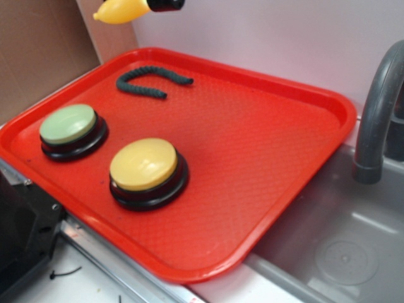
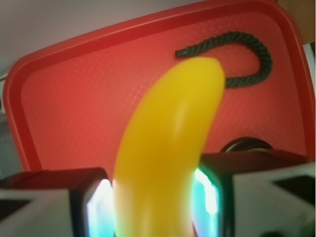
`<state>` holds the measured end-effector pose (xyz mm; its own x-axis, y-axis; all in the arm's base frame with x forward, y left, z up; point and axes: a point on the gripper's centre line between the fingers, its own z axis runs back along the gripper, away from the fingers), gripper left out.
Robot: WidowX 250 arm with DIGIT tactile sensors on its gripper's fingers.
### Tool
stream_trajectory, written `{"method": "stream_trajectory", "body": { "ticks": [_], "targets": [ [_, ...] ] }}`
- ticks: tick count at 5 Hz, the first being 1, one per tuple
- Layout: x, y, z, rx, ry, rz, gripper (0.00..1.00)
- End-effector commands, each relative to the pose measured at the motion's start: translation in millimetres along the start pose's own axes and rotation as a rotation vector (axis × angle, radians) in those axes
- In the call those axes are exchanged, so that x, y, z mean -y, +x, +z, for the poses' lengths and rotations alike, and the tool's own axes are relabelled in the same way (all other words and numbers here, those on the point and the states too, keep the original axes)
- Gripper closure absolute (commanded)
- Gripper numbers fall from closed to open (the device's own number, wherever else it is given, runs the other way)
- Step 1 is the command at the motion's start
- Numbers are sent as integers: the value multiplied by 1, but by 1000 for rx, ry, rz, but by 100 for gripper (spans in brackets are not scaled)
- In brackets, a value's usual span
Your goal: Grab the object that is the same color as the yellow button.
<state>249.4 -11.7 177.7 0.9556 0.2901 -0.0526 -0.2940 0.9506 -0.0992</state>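
The yellow toy banana [image 2: 168, 148] fills the wrist view, pinched between the two fingers of my gripper [image 2: 154, 207], which is shut on it. In the exterior view the banana [image 1: 120, 11] hangs high above the tray's far left corner, and only the tip of the gripper [image 1: 165, 5] shows at the top edge. The yellow button [image 1: 144, 164], domed on a black base, stands on the red tray [image 1: 271, 158] near its front left. Only a sliver of one button's black rim shows in the wrist view.
A pale green button [image 1: 68, 124] sits left of the yellow one. A dark green twisted rope piece [image 1: 151, 79] lies curled at the tray's far side, also below the banana tip as rope [image 2: 247, 54]. A grey sink [image 1: 341, 246] and faucet [image 1: 379, 107] are on the right.
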Motion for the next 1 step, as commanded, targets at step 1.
{"method": "stream_trajectory", "body": {
  "ticks": [1],
  "targets": [
    [-8, 8, 16, 50, 59, 59, 100]
  ]
}}
